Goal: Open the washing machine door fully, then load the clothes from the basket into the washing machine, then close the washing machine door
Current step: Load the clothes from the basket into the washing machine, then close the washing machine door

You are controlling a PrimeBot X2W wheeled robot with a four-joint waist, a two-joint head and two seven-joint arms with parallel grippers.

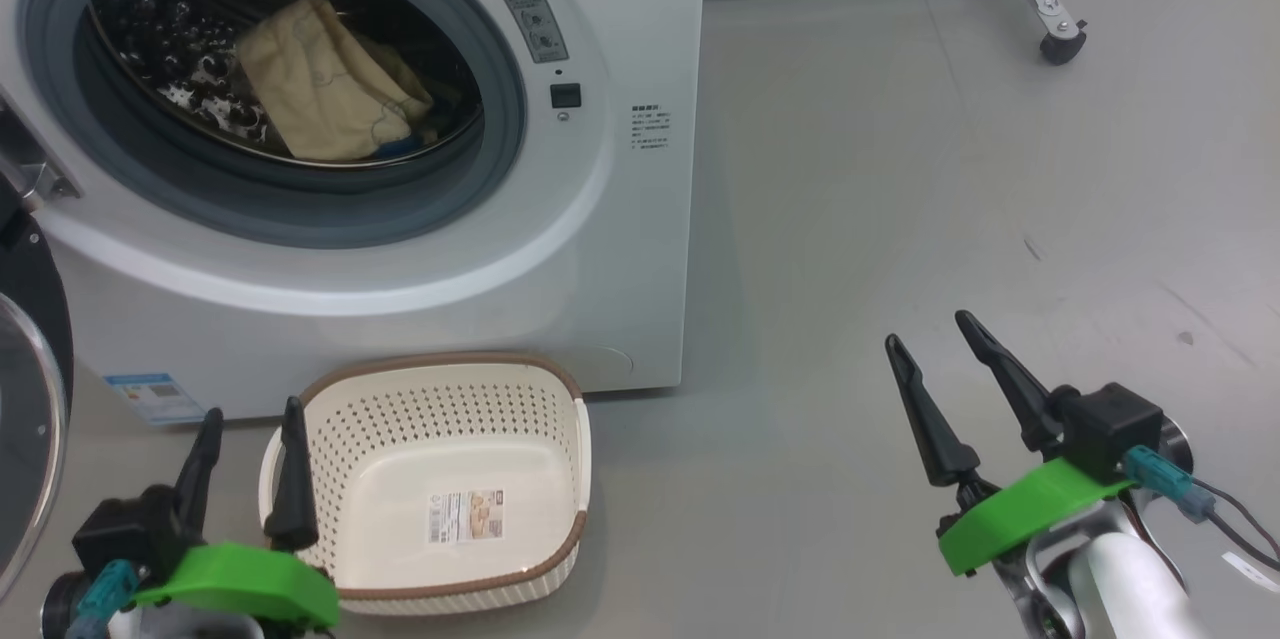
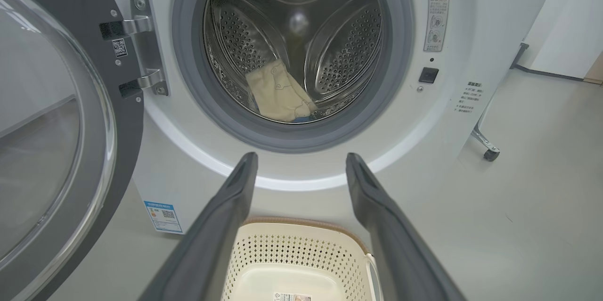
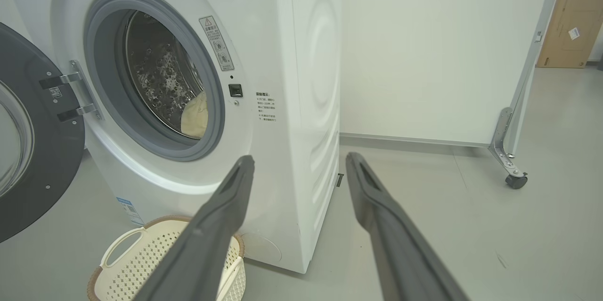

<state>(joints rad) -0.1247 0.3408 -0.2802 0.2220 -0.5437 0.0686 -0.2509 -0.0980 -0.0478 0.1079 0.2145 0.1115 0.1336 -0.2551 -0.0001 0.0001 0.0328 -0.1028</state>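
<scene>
The white washing machine (image 1: 600,249) stands with its round black door (image 2: 56,117) swung wide to the left. Cream-yellow clothes (image 1: 325,84) lie in the steel drum, and the same clothes (image 2: 278,96) show in the left wrist view. The cream basket (image 1: 450,479) sits on the floor in front of the machine with nothing in it but its label. My left gripper (image 1: 250,429) is open, held well above the basket and pointing at the machine. My right gripper (image 1: 930,334) is open over bare floor, to the right of the machine.
A white partition on a wheeled metal foot (image 1: 1060,44) stands behind and to the right of the machine. A cardboard box (image 3: 570,28) leans at the far right. Grey floor (image 1: 950,189) stretches to the right of the machine.
</scene>
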